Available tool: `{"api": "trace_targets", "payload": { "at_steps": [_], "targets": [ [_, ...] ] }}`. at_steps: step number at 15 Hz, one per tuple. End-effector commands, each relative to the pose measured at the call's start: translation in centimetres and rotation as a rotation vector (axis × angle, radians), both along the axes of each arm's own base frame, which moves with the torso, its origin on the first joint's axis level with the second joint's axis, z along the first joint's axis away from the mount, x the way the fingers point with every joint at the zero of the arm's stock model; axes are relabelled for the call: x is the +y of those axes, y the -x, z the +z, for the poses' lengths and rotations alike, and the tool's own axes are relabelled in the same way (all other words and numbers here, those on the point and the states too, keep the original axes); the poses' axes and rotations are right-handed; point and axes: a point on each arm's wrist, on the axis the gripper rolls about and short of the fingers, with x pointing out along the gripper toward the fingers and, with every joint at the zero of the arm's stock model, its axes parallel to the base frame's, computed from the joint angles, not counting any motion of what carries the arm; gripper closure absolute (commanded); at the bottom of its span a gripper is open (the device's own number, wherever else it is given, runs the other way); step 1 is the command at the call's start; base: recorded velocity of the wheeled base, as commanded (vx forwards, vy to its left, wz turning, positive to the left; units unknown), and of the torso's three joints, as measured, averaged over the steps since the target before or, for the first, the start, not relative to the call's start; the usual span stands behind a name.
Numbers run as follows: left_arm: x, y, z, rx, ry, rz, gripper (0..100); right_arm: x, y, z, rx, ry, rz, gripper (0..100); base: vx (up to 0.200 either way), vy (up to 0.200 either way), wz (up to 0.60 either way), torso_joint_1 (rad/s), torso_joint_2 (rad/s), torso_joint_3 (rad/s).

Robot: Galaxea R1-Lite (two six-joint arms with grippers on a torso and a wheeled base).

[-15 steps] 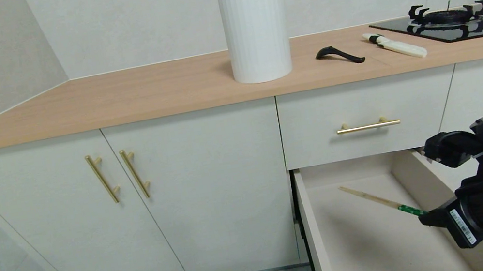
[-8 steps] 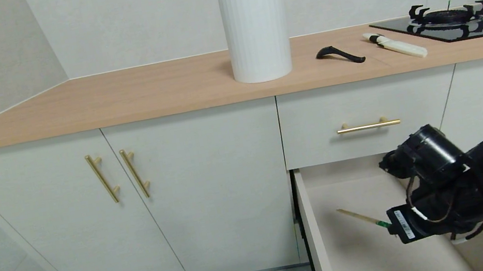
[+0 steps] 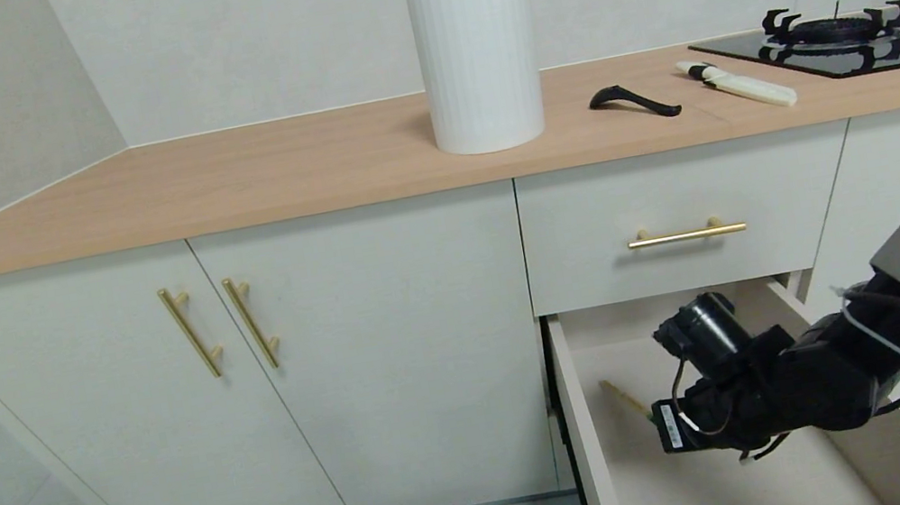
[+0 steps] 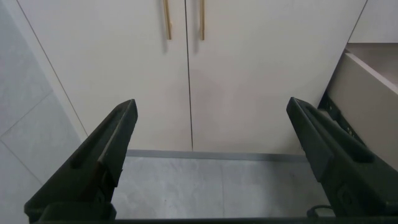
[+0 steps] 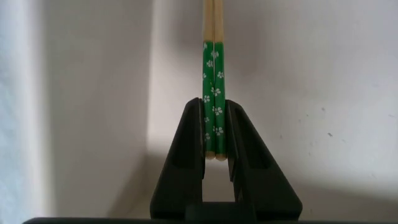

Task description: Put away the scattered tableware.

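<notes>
My right gripper [image 5: 214,146] is shut on a pair of wooden chopsticks [image 5: 212,74] with green flowered ends. In the head view the gripper [image 3: 659,421] is down inside the open lower drawer [image 3: 582,431], and the chopsticks [image 3: 623,397] point toward the drawer's left wall. A black spoon [image 3: 631,100] and a white knife [image 3: 737,85] lie on the wooden counter to the right of the white ribbed canister [image 3: 478,58]. My left gripper [image 4: 211,168] is open and empty, low in front of the cabinet doors [image 4: 186,62].
A closed drawer with a gold handle [image 3: 686,234] sits above the open one. Two cabinet doors with gold handles [image 3: 220,327] stand to its left. A black gas hob [image 3: 862,37] is at the counter's right end. Grey floor tiles [image 4: 205,186] lie below.
My right arm has moved left and lower into the drawer with the chopsticks. The chopsticks' tips have come close to the drawer's left wall.
</notes>
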Motion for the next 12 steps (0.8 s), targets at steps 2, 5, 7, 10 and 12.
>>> {"api": "trace_targets", "payload": {
  "at_steps": [2,5,7,10,12],
  "targets": [
    [0.0,0.0,0.0,0.000,0.001,0.001,0,0.1,-0.2,-3.3,0.060,0.050,-0.007,100,0.000,0.000,0.00,0.000,0.00,0.000],
    [0.0,0.0,0.0,0.000,0.001,0.000,0,0.3,0.1,-4.7,0.099,0.080,0.009,100,0.000,0.000,0.00,0.000,0.00,0.000],
    [0.0,0.0,0.0,0.000,0.001,0.000,0,0.9,0.5,-5.7,0.108,0.114,0.012,100,0.000,0.000,0.00,0.000,0.00,0.000],
    [0.0,0.0,0.0,0.000,0.001,0.000,0,0.9,0.5,-5.8,0.105,0.120,0.009,100,0.000,0.000,0.00,0.000,0.00,0.000],
    [0.0,0.0,0.0,0.000,0.001,0.000,0,0.9,0.5,-5.8,0.105,0.120,0.009,100,0.000,0.000,0.00,0.000,0.00,0.000]
  ]
}}
